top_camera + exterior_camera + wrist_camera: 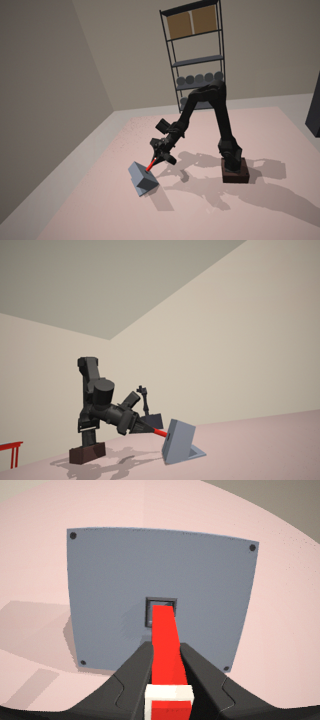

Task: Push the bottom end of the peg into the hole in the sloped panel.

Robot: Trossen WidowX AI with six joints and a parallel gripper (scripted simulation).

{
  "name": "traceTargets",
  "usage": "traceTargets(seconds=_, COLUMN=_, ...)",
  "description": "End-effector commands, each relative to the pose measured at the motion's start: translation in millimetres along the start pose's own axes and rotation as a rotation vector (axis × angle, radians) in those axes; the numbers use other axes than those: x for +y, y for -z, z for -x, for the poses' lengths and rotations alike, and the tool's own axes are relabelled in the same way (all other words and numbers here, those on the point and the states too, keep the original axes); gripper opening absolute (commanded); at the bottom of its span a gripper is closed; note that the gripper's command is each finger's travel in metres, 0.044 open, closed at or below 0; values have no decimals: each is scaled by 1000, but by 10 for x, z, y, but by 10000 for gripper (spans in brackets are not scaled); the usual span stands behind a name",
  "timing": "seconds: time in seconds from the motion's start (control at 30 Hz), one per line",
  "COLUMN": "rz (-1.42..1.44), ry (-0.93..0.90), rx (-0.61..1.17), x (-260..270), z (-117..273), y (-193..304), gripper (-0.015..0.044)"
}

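Observation:
A red peg (150, 165) (160, 432) (165, 635) with a white band near its top end is held slanting down toward the sloped panel. My gripper (155, 160) (153, 430) (164, 650) is shut on the peg, a short way in front of the panel. The blue-grey panel (138, 172) (180, 444) (110, 580) has one squarish hole (149, 612) with a dark rim. In the wrist view the peg's far end overlaps the hole's lower right part, with the rim showing at the left and top. Whether the tip is inside the hole cannot be told.
The panel's foot plate (140, 191) (200, 452) lies behind its block. The arm's brown base (235, 178) (87, 453) stands on the pink surface. A tall shelf (197, 61) stands at the back, and a dark box (154, 421) with a small dark arm is in the background.

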State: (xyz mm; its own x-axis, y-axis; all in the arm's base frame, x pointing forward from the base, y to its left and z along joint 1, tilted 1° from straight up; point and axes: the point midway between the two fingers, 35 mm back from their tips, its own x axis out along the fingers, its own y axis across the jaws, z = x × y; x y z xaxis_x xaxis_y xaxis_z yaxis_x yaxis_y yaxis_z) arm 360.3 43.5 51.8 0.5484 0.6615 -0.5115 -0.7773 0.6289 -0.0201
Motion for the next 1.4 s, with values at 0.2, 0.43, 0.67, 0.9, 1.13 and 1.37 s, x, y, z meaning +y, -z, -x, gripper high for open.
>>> traceTargets(seconds=0.2, rz=2, ry=1, rx=-1, x=-1, z=10, y=-6, gripper=0)
traceTargets(seconds=0.43, rz=2, ry=1, rx=-1, x=1, z=-2, y=4, gripper=0)
traceTargets(seconds=0.67, rz=2, ry=1, rx=-1, x=3, z=-15, y=18, gripper=0)
traceTargets(seconds=0.9, rz=2, ry=1, rx=-1, x=6, z=-35, y=29, gripper=0)
traceTargets(seconds=1.13, rz=2, ry=1, rx=-1, x=5, z=-57, y=26, gripper=0)
traceTargets(seconds=1.37, rz=2, ry=1, rx=-1, x=3, z=-82, y=25, gripper=0)
